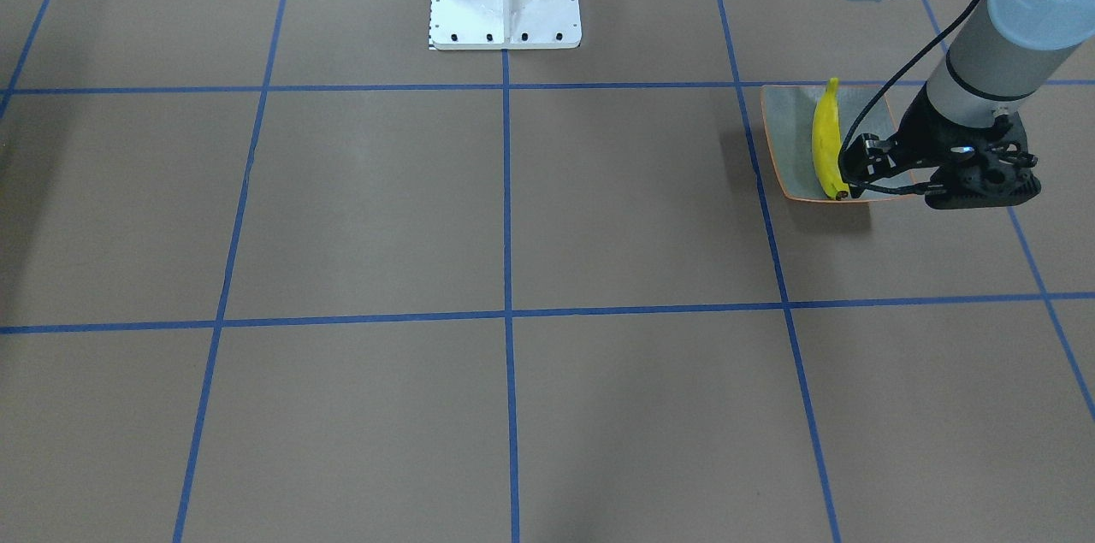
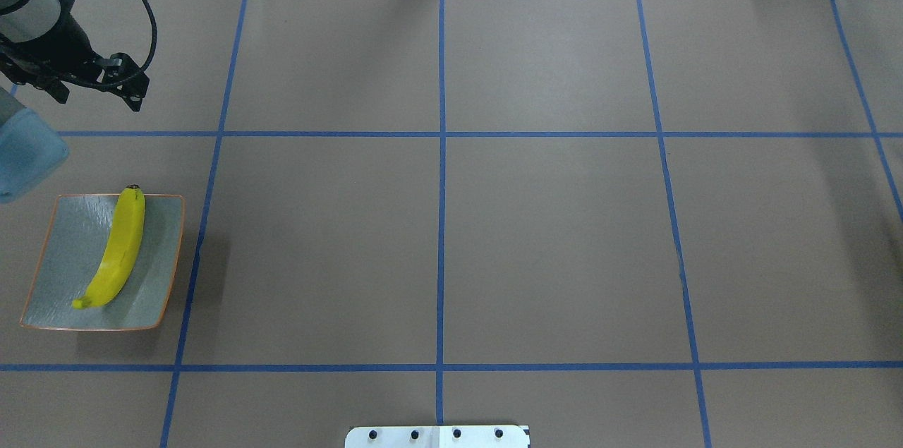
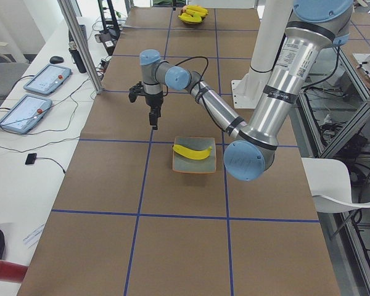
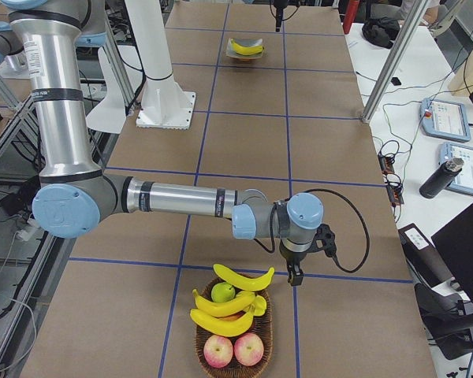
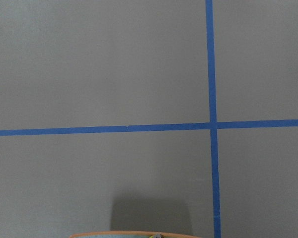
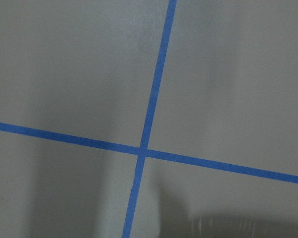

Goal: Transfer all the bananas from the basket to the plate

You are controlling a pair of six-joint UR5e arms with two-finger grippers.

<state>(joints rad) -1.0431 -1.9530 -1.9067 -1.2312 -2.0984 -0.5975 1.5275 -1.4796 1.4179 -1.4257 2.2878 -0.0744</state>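
Neatly, blue tape [image 2: 441,222] grids the brown table [image 2: 564,257] beside a white desk [image 3: 6,179].

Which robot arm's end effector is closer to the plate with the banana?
Left. The left end effector hangs just beyond the plate; the right end effector is far off at the opposite end, beside the basket.

Red apples [image 4: 218,350], a green apple [image 4: 223,293], two tablets [image 3: 48,78], blue tape grid [image 2: 441,152].
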